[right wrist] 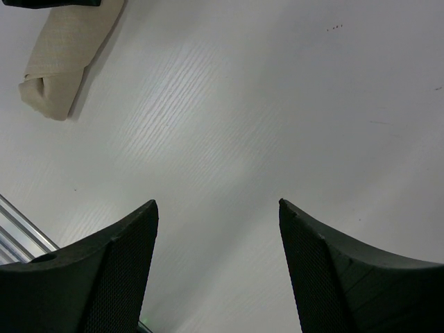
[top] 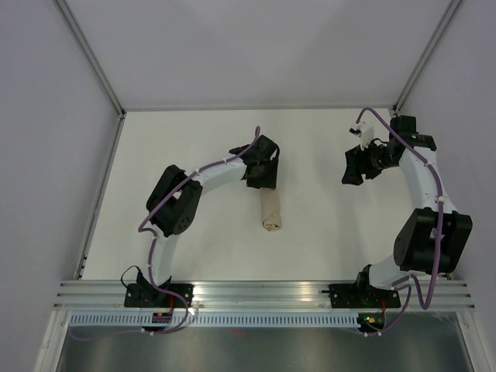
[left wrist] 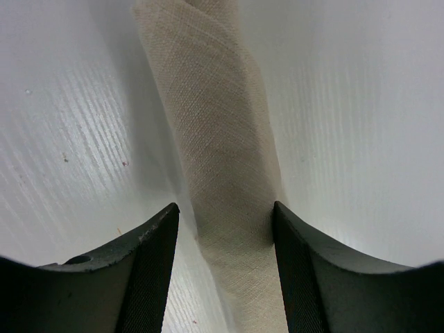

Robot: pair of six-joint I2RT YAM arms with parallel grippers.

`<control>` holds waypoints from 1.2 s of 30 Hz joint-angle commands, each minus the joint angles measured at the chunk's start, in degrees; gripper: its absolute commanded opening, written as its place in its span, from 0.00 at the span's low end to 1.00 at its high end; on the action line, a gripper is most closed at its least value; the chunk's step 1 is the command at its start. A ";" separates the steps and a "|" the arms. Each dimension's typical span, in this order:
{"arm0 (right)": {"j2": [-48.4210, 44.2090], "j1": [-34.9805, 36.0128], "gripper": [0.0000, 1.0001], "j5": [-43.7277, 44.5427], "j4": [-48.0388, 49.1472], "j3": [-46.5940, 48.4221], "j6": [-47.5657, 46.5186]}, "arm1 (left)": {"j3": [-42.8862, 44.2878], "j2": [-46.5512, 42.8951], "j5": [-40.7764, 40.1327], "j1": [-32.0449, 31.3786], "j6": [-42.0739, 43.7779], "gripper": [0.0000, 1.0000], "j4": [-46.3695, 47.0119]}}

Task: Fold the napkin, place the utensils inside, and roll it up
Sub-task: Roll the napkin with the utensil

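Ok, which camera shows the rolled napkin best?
The left wrist view: the napkin fills the frame, with weave and diagonal wrap sharp, though both ends are cut off. The top external view shows the napkin small, its far end under the left gripper. The right wrist view catches only the napkin's open end in a corner.

No text, label or number seems legible on anything.
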 commanded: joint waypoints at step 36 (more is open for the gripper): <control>-0.88 -4.94 0.98 -5.91 14.55 -0.39 13.78 | -31.89 -45.29 -1.30 13.72 5.37 0.72 10.94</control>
